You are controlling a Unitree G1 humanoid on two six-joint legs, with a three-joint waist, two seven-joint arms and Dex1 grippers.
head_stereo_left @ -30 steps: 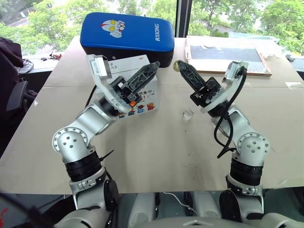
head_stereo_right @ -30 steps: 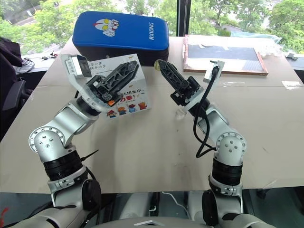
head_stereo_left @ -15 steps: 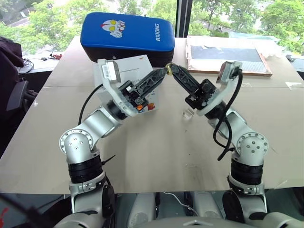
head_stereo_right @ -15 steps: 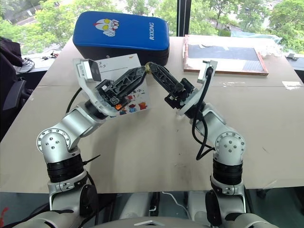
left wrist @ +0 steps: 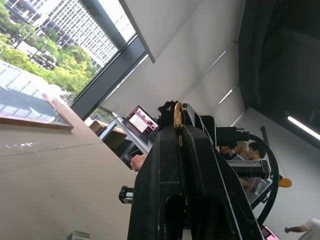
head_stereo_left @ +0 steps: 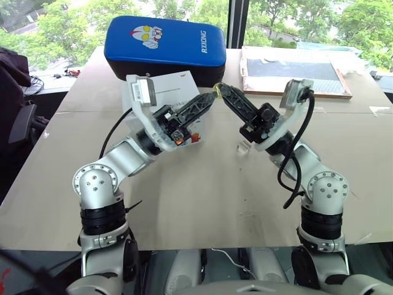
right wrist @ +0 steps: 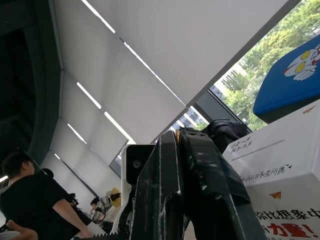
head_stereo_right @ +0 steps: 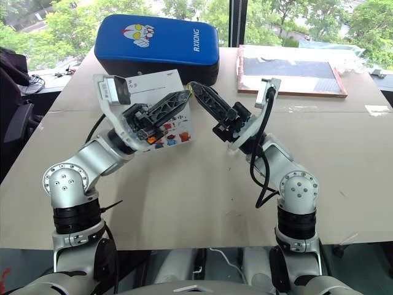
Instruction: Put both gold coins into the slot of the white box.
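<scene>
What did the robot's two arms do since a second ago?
The left tool swung in to meet the right tool and shut on the gold coin that the right one carried. The white box, blue padded case and table stayed put.

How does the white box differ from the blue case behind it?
The box is a white cardboard cube with red lettering and small cartoon figures; the case is blue, padded, low and wide, marked RXIONG. The box sits nearer, partly behind the left gripper; the case lies farther back. Both rest on the table.
</scene>
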